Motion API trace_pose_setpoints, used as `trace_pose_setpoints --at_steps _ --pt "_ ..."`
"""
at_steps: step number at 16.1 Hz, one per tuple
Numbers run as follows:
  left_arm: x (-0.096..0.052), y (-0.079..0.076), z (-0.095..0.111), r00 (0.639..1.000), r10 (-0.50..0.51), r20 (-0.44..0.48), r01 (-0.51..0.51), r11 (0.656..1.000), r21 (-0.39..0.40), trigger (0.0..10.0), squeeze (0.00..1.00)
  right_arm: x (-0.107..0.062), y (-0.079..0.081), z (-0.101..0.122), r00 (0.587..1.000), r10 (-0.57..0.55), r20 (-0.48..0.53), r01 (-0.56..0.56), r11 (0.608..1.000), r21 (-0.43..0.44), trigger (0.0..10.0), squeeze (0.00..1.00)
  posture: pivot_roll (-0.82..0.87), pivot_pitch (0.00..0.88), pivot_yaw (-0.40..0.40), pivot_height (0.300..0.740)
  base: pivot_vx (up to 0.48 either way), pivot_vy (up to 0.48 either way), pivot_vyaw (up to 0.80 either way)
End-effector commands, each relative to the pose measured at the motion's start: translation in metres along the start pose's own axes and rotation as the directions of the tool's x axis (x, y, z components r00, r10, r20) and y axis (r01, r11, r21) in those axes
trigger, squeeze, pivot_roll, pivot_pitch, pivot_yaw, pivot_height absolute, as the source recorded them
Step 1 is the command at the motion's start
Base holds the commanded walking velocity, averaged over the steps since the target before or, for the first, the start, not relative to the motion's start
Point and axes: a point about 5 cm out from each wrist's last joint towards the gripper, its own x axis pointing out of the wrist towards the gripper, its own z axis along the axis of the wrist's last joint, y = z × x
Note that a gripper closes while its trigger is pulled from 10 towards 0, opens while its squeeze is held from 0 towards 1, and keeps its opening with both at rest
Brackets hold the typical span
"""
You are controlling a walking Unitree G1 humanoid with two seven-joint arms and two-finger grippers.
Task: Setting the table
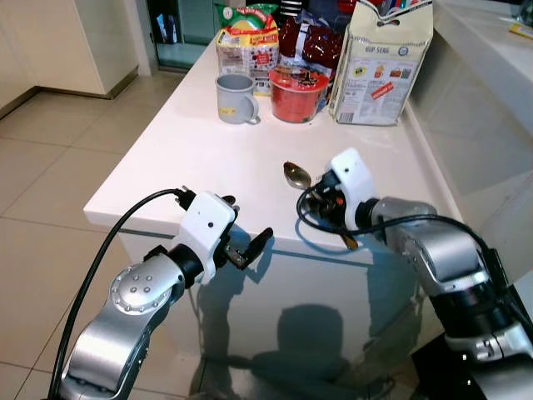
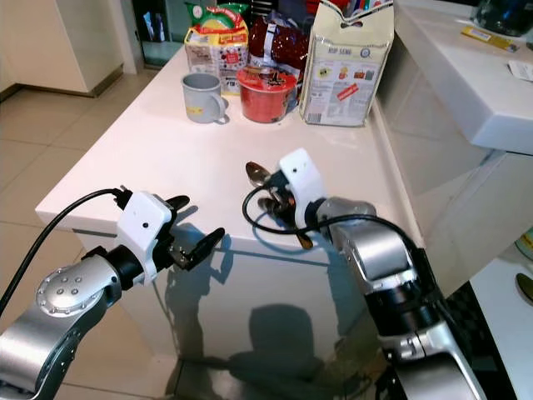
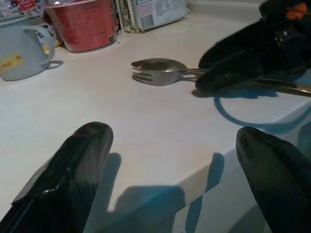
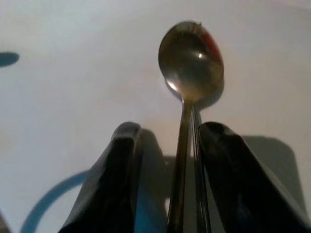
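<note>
Right now the right gripper [image 4: 167,165] straddles a shiny spoon [image 4: 190,60] and fork [image 3: 153,77], fingers narrow.

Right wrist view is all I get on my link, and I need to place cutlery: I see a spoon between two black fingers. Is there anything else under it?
Observer: Yes. In the left wrist view a fork lies right under the spoon, handles running together into the right gripper.
Operator: Where on the counter am I?
Observer: Near the front edge of the white counter, on its right part.
Operator: What stands beyond the spoon?
Observer: At the far end, a grey mug, a red tub and a large paper bag.
Operator: And the other arm?
Observer: The left gripper hovers open at the counter's front edge, holding nothing.
</note>
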Motion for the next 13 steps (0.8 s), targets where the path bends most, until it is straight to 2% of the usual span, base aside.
trace_pose_setpoints --at_steps 1,2,6,8,13 --pt "0.001 -0.003 0.003 1.0 -0.013 0.005 0.013 1.0 0.01 10.0 0.0 0.001 0.004 -0.009 0.999 0.008 -0.046 -0.007 1.0 0.018 4.0 0.0 0.03 0.0 -0.057 0.74 0.0 0.0 0.0" --pt "0.001 -0.003 0.003 1.0 -0.015 0.005 0.015 1.0 0.01 10.0 0.0 0.001 0.005 -0.013 0.998 0.009 -0.062 -0.007 1.0 0.023 0.1 0.0 0.03 0.0 -0.054 0.74 0.0 0.0 0.0" --pt "0.003 -0.004 0.004 1.0 -0.023 0.007 0.023 1.0 0.011 10.0 0.0 0.0 0.002 -0.022 0.992 -0.014 -0.122 0.019 0.999 0.041 0.0 0.0 0.03 0.0 -0.057 0.74 0.0 0.0 0.0" --pt "0.002 -0.003 0.005 1.0 -0.013 0.008 0.013 1.0 0.015 10.0 0.0 0.0 -0.001 -0.023 0.989 -0.042 -0.144 0.044 0.999 0.013 0.0 0.0 0.04 0.0 -0.061 0.74 0.0 0.0 0.0" --pt "0.002 0.001 0.006 1.0 0.013 0.018 -0.013 1.0 0.02 10.0 0.0 0.003 -0.004 -0.016 0.991 -0.079 -0.108 0.076 0.997 -0.027 0.0 0.0 0.04 0.0 -0.064 0.74 0.0 0.0 0.0"
